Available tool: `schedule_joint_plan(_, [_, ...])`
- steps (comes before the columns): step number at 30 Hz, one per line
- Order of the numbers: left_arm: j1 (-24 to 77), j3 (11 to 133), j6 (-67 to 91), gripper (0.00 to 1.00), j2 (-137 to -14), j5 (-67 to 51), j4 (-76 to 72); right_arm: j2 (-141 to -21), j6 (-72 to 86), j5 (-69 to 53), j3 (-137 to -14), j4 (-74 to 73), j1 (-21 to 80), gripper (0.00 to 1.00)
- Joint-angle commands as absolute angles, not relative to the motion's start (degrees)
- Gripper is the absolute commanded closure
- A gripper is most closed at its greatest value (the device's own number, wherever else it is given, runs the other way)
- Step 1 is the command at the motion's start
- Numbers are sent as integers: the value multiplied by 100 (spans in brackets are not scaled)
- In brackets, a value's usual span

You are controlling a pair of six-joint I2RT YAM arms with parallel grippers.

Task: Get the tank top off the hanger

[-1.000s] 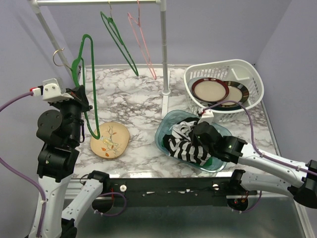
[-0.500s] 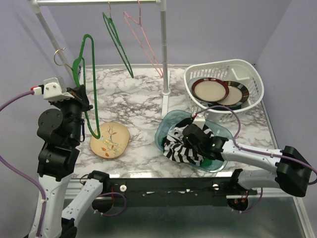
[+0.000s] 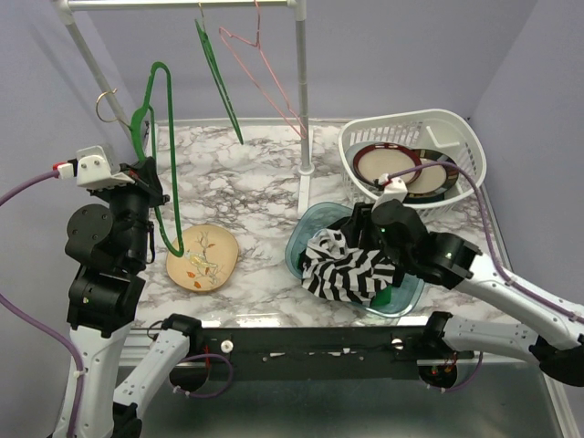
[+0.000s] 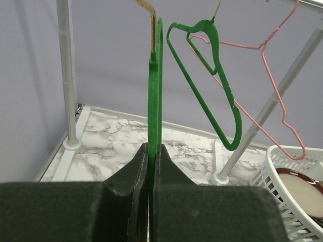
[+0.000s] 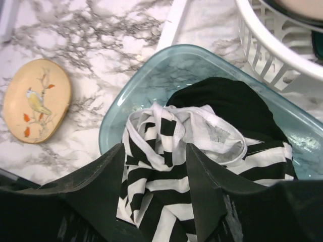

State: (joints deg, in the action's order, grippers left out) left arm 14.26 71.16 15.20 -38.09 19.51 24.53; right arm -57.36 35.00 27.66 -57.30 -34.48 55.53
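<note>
the striped tank top (image 5: 166, 151) is lying crumpled in the teal bin (image 5: 116, 113) on the worktop (image 3: 265, 182), already off the green hanger (image 3: 164, 155). it's looking light and floppy, so i'd be pinching a strap or a bunched fold. right hand (image 5: 156, 151) is hovering spread just above it, left hand (image 4: 153, 151) is clamping that hanger. counting one top, three hangers: that one, another green hanger (image 3: 219, 82), a pink hanger (image 3: 269, 68).
</note>
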Motion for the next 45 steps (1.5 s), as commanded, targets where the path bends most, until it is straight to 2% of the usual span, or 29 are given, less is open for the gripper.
schedule_joint_plan(1, [1424,7190,1477,100,-3762,1898,2232,-5336,2726,1203,-6012,-4097,5528,50])
schedule_joint_plan(4, [1424,7181,1476,100,-3771,1898,2232,-5195,2706,-292,-5469,-3405,5537,57])
schedule_joint_plan(7, [1424,7181,1450,100,-3771,1933,2215,-5264,2899,-1087,-4791,-2780,5537,71])
schedule_joint_plan(8, [1424,7181,1433,100,-3771,1942,2215,-5334,2953,-1186,-4686,-2708,5528,79])
schedule_joint_plan(11, [1424,7198,1397,100,-3779,1960,2259,-5633,3041,-1301,-4474,-2619,5528,90])
schedule_joint_plan(15, [1424,7216,1406,100,-3814,1942,2250,-5993,2945,-267,-4579,-2917,5537,93])
schedule_joint_plan(16, [1424,7207,1424,100,-3823,1925,2250,-6046,2910,537,-4605,-3040,5537,94])
schedule_joint_plan(20, [1424,7163,1345,100,-3902,1934,2215,-6363,2909,2081,-4615,-3086,5528,95])
schedule_joint_plan(28, [1424,7874,756,100,-4736,2319,2601,-7012,3339,2329,-3649,-1830,5528,95])
schedule_joint_plan(34, [1424,8437,659,100,-5246,2452,2979,-7392,3287,2416,-3665,-1617,5528,95])
schedule_joint_plan(37, [1424,8762,677,100,-5431,2496,3225,-7050,3208,2435,-3788,-1774,5537,91])
schedule_joint_plan(40, [1424,9227,633,100,-5703,2768,3655,-6567,3138,2269,-4104,-2283,5528,77])
schedule_joint_plan(41, [1424,9342,598,100,-5765,2812,3839,-6409,3112,2189,-4165,-2398,5537,65])
schedule_joint_plan(43, [1415,9588,571,100,-5905,2891,3981,-5978,3085,2066,-4394,-2766,5537,55])
schedule_joint_plan(44, [1415,9641,554,100,-5941,2900,4051,-5837,3076,1996,-4464,-2838,5528,45])
schedule_joint_plan(45, [1406,9755,545,100,-5976,2918,4087,-5505,3050,1908,-4534,-2865,5537,40])
